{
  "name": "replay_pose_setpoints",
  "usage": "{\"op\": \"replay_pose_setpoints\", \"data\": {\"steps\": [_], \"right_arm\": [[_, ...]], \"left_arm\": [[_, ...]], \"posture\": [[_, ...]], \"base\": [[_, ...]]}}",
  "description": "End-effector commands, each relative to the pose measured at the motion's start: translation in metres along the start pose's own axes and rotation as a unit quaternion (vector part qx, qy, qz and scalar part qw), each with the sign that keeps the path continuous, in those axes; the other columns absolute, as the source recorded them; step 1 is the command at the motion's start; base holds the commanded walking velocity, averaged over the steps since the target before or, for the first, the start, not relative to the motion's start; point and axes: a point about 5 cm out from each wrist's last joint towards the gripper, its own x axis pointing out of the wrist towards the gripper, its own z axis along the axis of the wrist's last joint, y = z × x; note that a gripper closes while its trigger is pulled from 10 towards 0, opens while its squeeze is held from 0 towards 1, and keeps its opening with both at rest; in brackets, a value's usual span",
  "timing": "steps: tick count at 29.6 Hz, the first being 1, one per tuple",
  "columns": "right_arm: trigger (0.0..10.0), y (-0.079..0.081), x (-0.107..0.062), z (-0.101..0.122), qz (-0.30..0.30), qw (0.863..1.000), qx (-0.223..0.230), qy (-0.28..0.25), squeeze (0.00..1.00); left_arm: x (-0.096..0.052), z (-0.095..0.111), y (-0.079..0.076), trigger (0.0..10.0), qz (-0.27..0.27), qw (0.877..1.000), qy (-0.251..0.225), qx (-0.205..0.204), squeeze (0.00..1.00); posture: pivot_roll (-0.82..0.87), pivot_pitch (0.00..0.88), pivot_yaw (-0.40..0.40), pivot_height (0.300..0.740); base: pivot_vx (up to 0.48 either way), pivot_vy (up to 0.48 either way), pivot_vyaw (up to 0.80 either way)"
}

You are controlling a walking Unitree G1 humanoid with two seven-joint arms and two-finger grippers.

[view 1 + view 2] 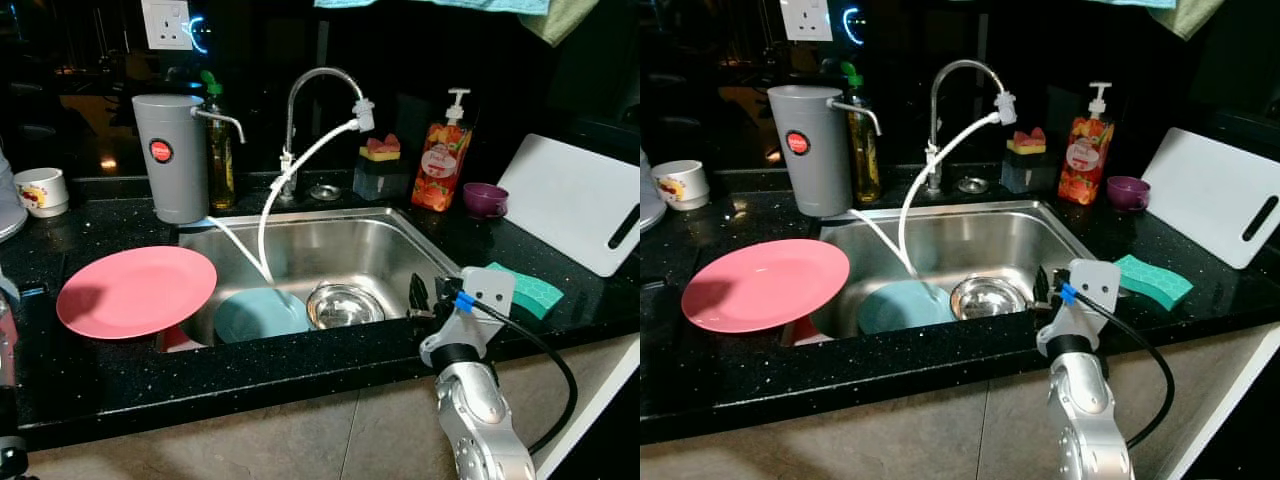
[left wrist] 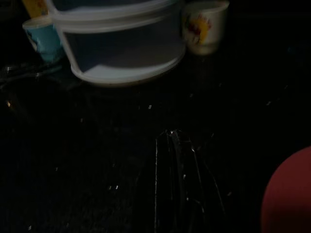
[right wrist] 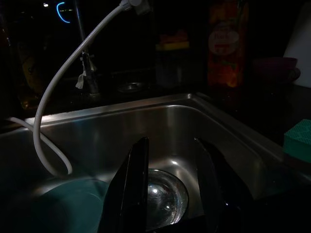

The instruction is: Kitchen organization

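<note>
A steel bowl (image 1: pixel 344 304) and a teal plate (image 1: pixel 260 313) lie in the steel sink (image 1: pixel 330 215). A pink plate (image 1: pixel 137 290) rests on the black counter left of the sink, its rim overhanging the basin. My right gripper (image 1: pixel 418 295) hangs over the sink's front right corner. Its two black fingers stand open with nothing between them (image 3: pixel 171 141), and the steel bowl (image 3: pixel 163 196) lies below and just beyond them. My left arm (image 1: pixel 5 345) is at the far left edge, low over the dark counter near the pink plate (image 2: pixel 289 194).
A green sponge (image 1: pixel 528 290), white cutting board (image 1: pixel 580 200), purple cup (image 1: pixel 485 200) and soap bottle (image 1: pixel 445 155) stand right of the sink. The tap (image 1: pixel 320 85) trails a white hose into the basin. A grey jug (image 1: pixel 170 155) and white mug (image 1: pixel 42 190) stand at the left.
</note>
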Motion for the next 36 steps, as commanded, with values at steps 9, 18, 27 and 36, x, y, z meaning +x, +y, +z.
{"op": "replay_pose_setpoints", "data": {"steps": [9,18,27,36], "right_arm": [[10.0,0.001,0.001,-0.001,0.002,1.0,0.001,-0.001,0.0],[10.0,0.001,0.001,-0.001,0.002,1.0,0.001,0.001,0.0],[10.0,0.001,0.0,-0.001,0.002,1.0,0.001,0.001,0.0],[10.0,0.001,0.001,-0.001,0.005,1.0,0.001,0.001,0.0]], "left_arm": [[0.003,0.002,0.005,10.0,0.014,0.999,0.019,-0.025,1.0],[-0.003,-0.006,-0.02,10.0,-0.109,0.99,0.059,-0.073,0.0],[-0.01,-0.01,-0.029,10.0,-0.122,0.968,0.087,-0.202,0.0],[-0.012,-0.018,-0.025,10.0,-0.117,0.956,0.11,-0.247,0.0]], "posture": [[0.12,0.024,-0.054,0.74],[0.12,0.024,-0.054,0.74],[0.12,0.026,-0.055,0.74],[0.12,0.028,-0.058,0.74]], "base": [[0.0,0.0,0.0],[0.0,0.0,0.0],[0.0,0.0,0.0],[0.0,0.0,0.0]]}}
